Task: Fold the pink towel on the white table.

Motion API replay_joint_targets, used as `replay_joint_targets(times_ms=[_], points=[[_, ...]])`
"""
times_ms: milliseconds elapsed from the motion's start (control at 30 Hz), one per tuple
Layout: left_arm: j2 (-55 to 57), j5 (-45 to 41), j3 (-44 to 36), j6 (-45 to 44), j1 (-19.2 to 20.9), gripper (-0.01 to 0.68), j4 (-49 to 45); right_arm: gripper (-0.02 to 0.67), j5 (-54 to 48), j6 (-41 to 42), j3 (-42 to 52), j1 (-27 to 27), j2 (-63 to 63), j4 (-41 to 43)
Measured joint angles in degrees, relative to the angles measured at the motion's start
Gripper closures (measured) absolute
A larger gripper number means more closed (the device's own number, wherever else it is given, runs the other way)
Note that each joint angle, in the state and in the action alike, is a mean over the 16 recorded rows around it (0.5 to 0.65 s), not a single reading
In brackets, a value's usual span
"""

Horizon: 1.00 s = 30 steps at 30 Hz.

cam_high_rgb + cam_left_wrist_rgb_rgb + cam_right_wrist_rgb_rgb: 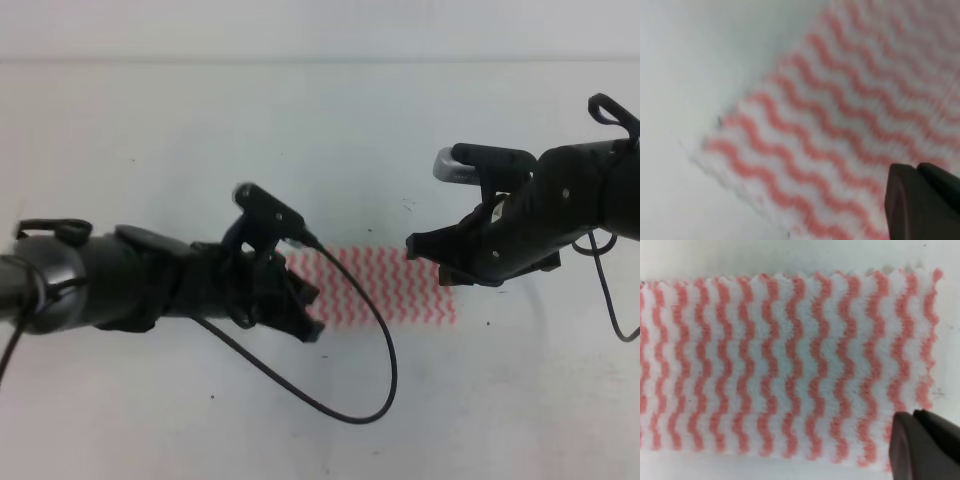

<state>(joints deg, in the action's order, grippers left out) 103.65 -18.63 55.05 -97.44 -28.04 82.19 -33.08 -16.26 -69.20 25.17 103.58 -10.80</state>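
Note:
The pink towel (385,285) lies flat on the white table (300,130) as a long narrow rectangle with pink and white wavy stripes. My left gripper (308,312) hovers over its left end; in the left wrist view its dark fingers (920,200) sit together above the towel (840,125), holding nothing. Over the towel's right end is my right gripper (432,262). The right wrist view shows its fingers (922,442) closed together above the towel (790,365), near the lower right corner. Both arms hide parts of the towel's ends in the high view.
A thin black cable (370,390) loops from the left arm down across the table in front of the towel. Another cable (612,300) hangs off the right arm. The table's far edge (320,58) runs along the top.

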Motion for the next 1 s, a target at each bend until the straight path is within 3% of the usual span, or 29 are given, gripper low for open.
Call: replay_joint_targets(times_ms=[567, 1000], points=[[-0.03, -2.55, -0.02, 17.69, 0.00, 0.678, -18.55, 0.667, 0.02, 0.02, -0.02, 0.01, -0.13, -0.05], [0.01, -1.82, 0.61, 17.99, -0.05, 0.678, -17.74, 0.667, 0.59, 0.02, -0.02, 0.01, -0.13, -0.04]])
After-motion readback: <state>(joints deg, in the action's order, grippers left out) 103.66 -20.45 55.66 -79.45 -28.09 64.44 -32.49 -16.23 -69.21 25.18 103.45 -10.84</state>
